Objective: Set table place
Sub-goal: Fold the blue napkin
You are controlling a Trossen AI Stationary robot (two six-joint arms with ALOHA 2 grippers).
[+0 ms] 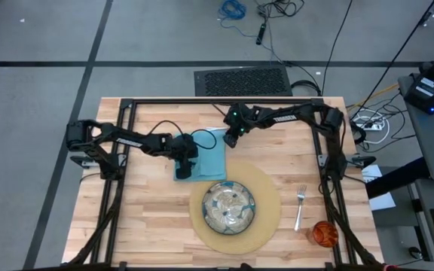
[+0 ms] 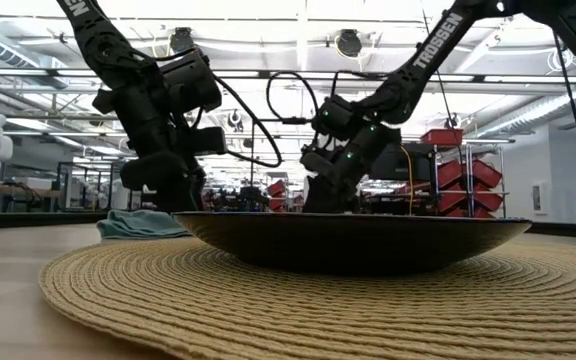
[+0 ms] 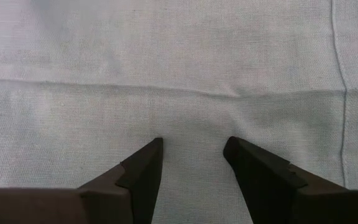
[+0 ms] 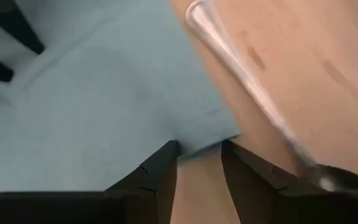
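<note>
A teal napkin [image 1: 206,156] lies flat on the table [image 1: 149,218], at the far left of the round tan placemat [image 1: 266,226]. On the mat sits the green-patterned bowl [image 1: 230,207]. My left gripper [image 3: 192,149] is open, slanting down over the napkin's near left part, and cloth fills its view. My right gripper [image 4: 199,149] is open too, its fingers on either side of the napkin's far right corner [image 4: 219,134]. A silver utensil [image 4: 247,81] lies on the bare wood beside that corner. In the high view the gripper hides part of it. My left gripper's open fingertips [image 3: 151,155] stand right at the napkin's top layer [image 3: 191,118], coming from above at a slant. I cannot tell whether they touch it. My right gripper's fingertips [image 4: 166,155] flank the napkin's corner, and no frame shows whether they touch cloth or wood.
A silver fork [image 1: 300,207] lies on the wood to the right of the placemat, and a small orange cup [image 1: 324,233] stands near the table's near right corner. The black frame [image 1: 217,102] runs along the far edge. Bare wood shows at the near left.
</note>
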